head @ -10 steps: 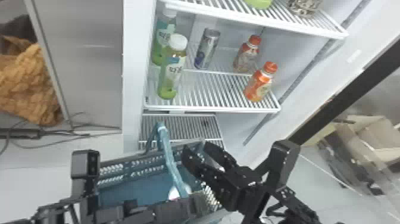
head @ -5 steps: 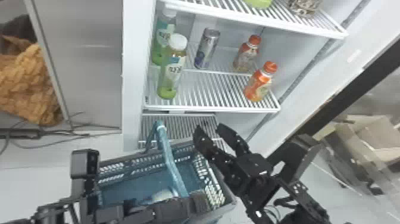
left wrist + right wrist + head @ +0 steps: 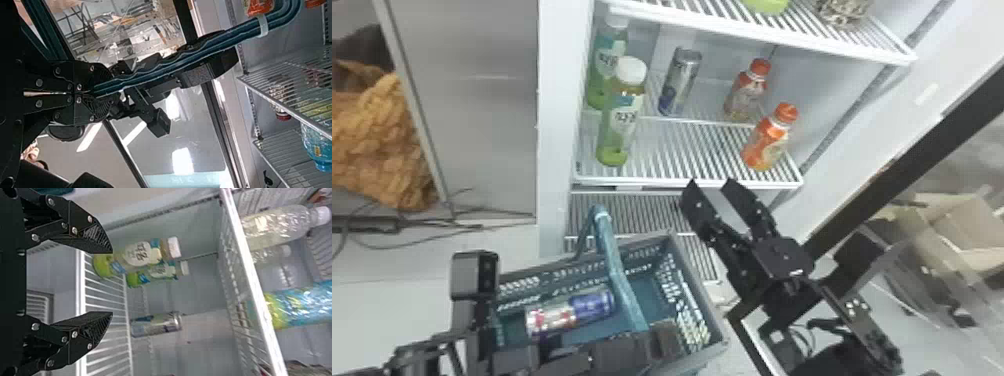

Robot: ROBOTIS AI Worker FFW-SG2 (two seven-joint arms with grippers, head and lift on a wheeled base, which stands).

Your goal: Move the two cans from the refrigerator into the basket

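- A can (image 3: 569, 311), silver, red and blue, lies on its side on the floor of the blue-green basket (image 3: 699, 305), in front of the refrigerator (image 3: 554, 100).
- The other can (image 3: 680, 80), slim and silver, stands upright inside the refrigerator, toward the back of the middle shelf (image 3: 672, 142).
- The left gripper (image 3: 657, 337) is at the basket's raised handle (image 3: 621, 275), its 2 fingers (image 3: 102, 76) pressed together.
- The right gripper (image 3: 710, 185), its 2 fingers (image 3: 96, 237) spread well apart, hangs at the front of the refrigerator, near the middle shelf's front edge and above the basket's right side.
- To the left of the upright can, 2 green bottles with white caps share the shelf, the front bottle (image 3: 621, 117) partly covering the rear bottle (image 3: 606, 65).
- On the shelf's right side stand 2 bottles with orange caps, the nearer orange bottle (image 3: 769, 137) by the front edge and the farther orange bottle (image 3: 746, 92) behind it.
- A rumpled tan cloth (image 3: 377, 145) sits at far left; cardboard boxes (image 3: 962, 220) are piled at far right.
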